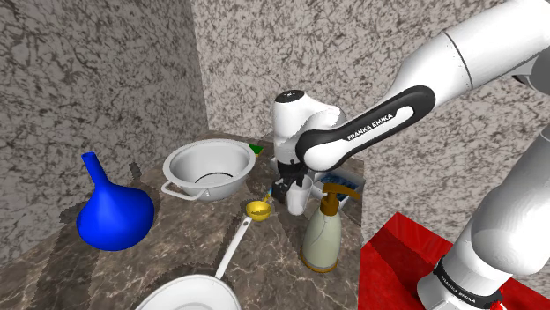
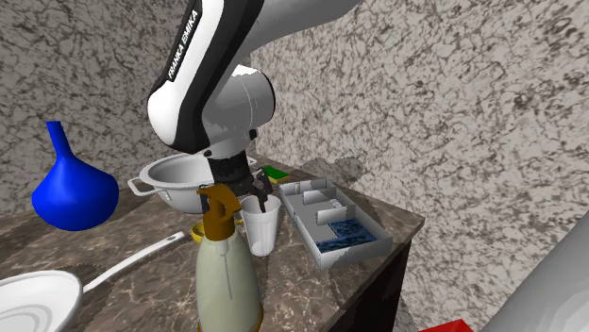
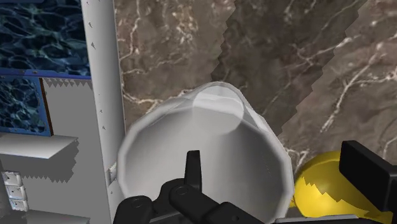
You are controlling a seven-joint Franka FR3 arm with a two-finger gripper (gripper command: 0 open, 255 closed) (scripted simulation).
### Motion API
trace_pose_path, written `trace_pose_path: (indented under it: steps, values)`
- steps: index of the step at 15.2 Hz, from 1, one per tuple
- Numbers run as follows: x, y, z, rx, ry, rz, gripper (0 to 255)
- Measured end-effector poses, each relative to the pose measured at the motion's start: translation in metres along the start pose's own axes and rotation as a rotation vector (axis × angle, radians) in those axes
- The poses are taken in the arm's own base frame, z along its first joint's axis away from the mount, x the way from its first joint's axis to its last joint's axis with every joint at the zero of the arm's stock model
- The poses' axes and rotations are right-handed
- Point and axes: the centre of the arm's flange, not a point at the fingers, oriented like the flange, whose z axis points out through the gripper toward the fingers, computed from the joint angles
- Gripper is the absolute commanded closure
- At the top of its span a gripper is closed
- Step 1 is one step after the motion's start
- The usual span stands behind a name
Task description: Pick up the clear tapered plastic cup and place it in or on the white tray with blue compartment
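Speckled stone walls (image 1: pixel 88 70) close in the corner, and a dark veined marble counter (image 1: pixel 176 255) runs along them. Over it leans the big white arm (image 1: pixel 480 53), reaching out from its red stand (image 1: pixel 397 251) and bending down toward the middle of the counter.

Toward the shoulder view's left sits a fat blue vase (image 1: pixel 115 216) with a thin neck. Next to it, further back, is a white two-handled bowl (image 1: pixel 231 179). A white pan (image 1: pixel 189 298) lies at the near edge, its long handle pointing in toward the arm. The white tray (image 2: pixel 359 257) lies on the far side of the counter in the second exterior view, close to the edge, its blue compartment (image 2: pixel 344 231) at the near end. A cream spray bottle (image 1: pixel 322 233) with an amber nozzle stands upright in front of the tray.

The cup (image 2: pixel 262 231) looks pale, whitish and tapered. It stands upright just beside the tray's long wall, not in it. The gripper (image 3: pixel 277 159) is right over it with the jaws wide. One of the fingers (image 3: pixel 193 168) dips inside the cup's mouth. The other hangs outside the rim, with a gap between it and the rim. Neither clasps the wall.

A small yellow scoop (image 3: pixel 324 191) lies on the other side of the cup from the tray. A little green thing (image 1: pixel 256 149) peeps out behind the bowl.
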Motion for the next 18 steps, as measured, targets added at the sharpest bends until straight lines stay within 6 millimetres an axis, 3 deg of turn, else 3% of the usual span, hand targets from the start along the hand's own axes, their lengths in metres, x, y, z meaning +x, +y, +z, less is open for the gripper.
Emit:
trace_pose_path:
  steps: [6, 7, 18]
  values:
    - [0.0001, -0.0005, 0.0043, 0.0, 0.0, 0.0, 0]
    - [0.0001, -0.0005, 0.0043, 0.0, 0.0, 0.0, 255]
    - [0.0003, 0.0002, 0.0022, 0.0, 0.0, 0.0, 255]
